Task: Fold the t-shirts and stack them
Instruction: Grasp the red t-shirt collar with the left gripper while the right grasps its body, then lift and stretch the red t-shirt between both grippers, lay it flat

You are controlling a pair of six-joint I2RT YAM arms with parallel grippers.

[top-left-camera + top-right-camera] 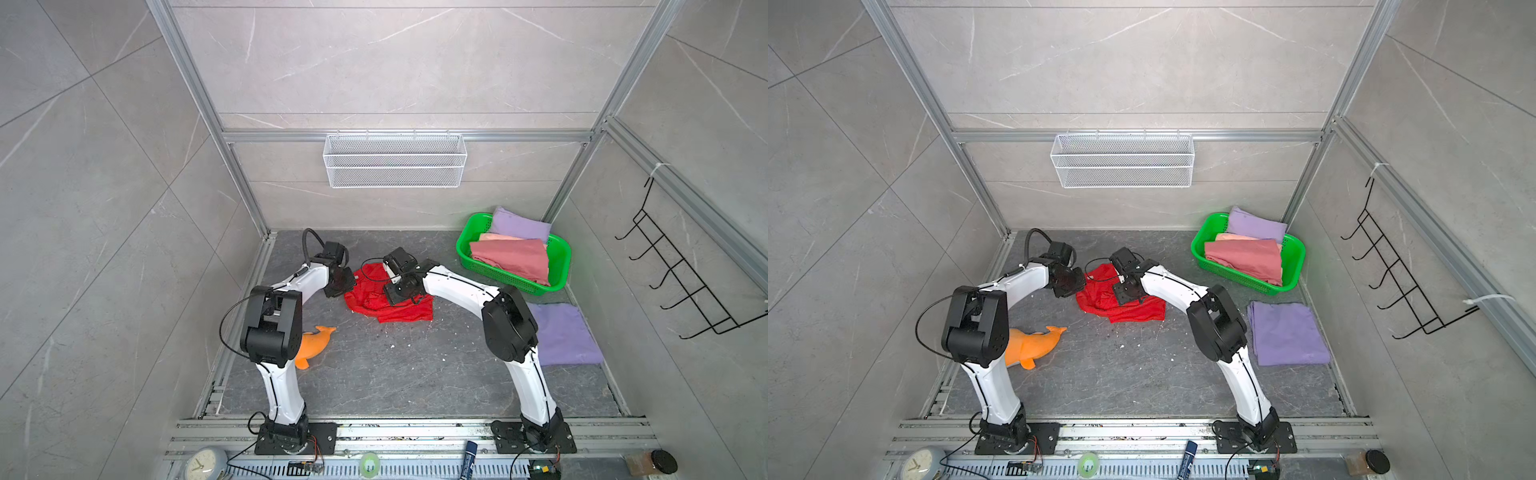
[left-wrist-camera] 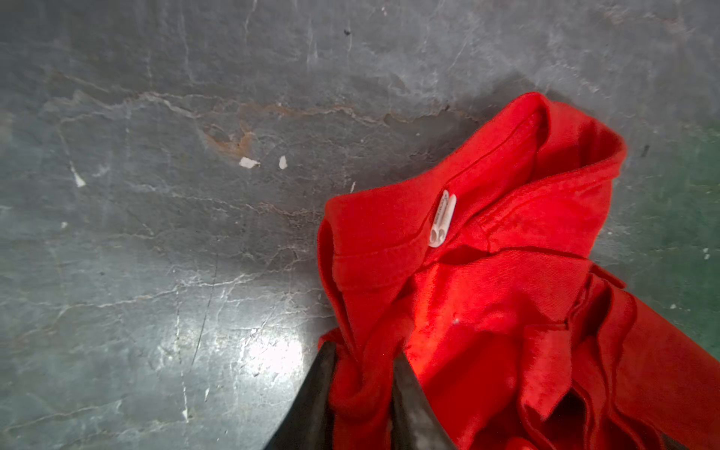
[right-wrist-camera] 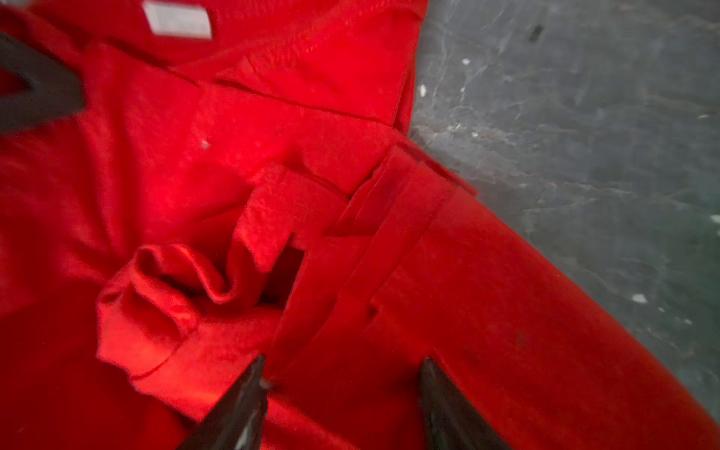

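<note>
A crumpled bright red t-shirt point(image 1: 395, 309) point(image 1: 1133, 309) lies mid-floor between both arms. In the left wrist view my left gripper point(image 2: 364, 352) is shut on a bunched edge of the red t-shirt point(image 2: 487, 272), near its collar and white tag. In the right wrist view my right gripper point(image 3: 343, 360) has its jaws apart, tips pressed down on a flat fold of the red t-shirt point(image 3: 233, 156); nothing is pinched. A folded lavender t-shirt point(image 1: 567, 336) point(image 1: 1287, 332) lies flat at the right. Dusty rose point(image 1: 515, 259), pale peach point(image 1: 494, 237) and lavender point(image 1: 519, 226) t-shirts sit in the basket.
The green mesh basket point(image 1: 465, 245) stands at the back right corner. An orange plush toy point(image 1: 316, 345) lies by the left arm's elbow. A white wire basket point(image 1: 395, 160) hangs on the back wall and a black hook rack point(image 1: 685, 270) on the right wall.
</note>
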